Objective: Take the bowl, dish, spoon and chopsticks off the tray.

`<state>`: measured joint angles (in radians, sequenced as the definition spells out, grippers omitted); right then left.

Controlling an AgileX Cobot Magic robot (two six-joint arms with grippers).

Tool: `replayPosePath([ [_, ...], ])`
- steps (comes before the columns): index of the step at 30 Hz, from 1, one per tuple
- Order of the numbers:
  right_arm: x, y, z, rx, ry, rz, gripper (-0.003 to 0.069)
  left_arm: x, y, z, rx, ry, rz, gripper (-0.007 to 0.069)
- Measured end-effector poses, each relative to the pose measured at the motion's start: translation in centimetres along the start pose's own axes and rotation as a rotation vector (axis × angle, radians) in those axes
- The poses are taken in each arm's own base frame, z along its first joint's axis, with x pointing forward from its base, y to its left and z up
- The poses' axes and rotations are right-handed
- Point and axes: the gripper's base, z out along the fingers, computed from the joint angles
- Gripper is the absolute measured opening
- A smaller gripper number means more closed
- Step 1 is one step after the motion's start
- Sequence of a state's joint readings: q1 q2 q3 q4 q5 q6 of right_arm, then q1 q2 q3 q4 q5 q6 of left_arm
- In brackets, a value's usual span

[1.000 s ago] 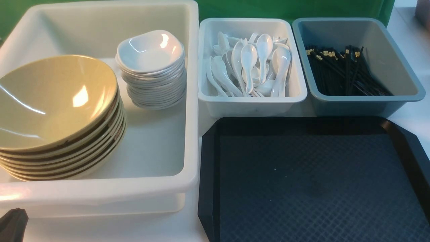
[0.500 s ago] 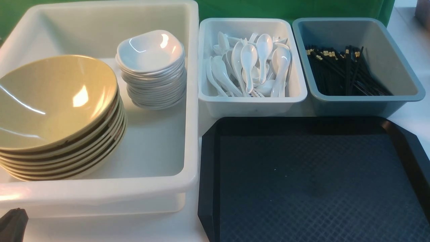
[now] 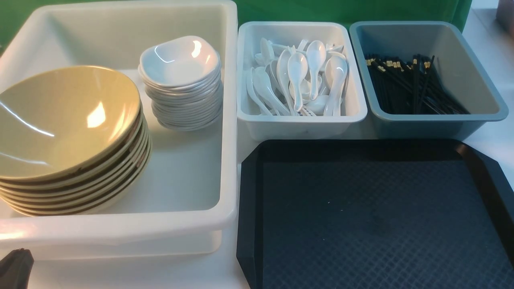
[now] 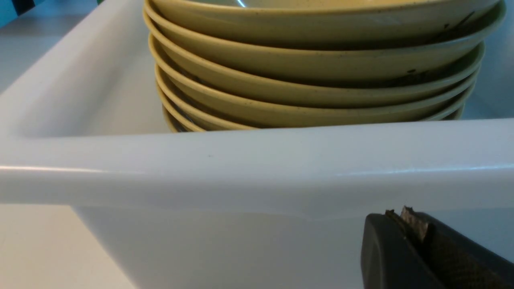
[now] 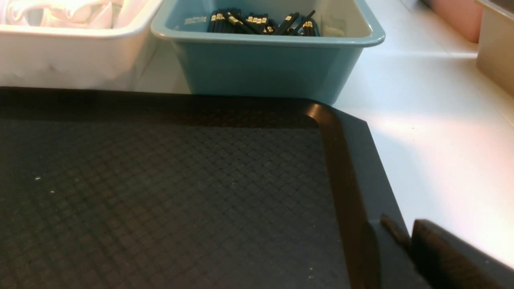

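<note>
The black tray [image 3: 361, 220] lies at the front right with nothing on it; it also shows in the right wrist view [image 5: 160, 192]. The top yellow bowl [image 3: 64, 120] sits on a stack of like bowls [image 4: 313, 68]. The top white dish [image 3: 178, 60] sits on a stack of dishes. White spoons [image 3: 297, 76] and black chopsticks [image 3: 409, 84] lie in tubs behind the tray. My left gripper [image 4: 401, 216] is shut and empty, low against the big tub's front wall. My right gripper [image 5: 401, 233] is part open and empty over the tray's right rim.
A big white tub [image 3: 120, 230] at the left holds the bowls and dishes. A small white tub [image 3: 301, 124] holds the spoons and a grey-blue tub [image 3: 433, 124] holds the chopsticks. A pink tub [image 5: 453, 16] stands far right.
</note>
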<state>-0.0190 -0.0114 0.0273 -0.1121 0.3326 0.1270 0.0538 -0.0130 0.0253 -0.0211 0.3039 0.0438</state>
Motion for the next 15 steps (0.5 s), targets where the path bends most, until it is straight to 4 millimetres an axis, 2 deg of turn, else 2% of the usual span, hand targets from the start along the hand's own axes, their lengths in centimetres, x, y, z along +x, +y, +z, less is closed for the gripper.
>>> replayPosePath([
  [15,0.00,0.00,0.00,0.000,0.000,0.001,0.0152,0.00,0.00,0.00,0.000,0.000,0.000,-0.0011],
])
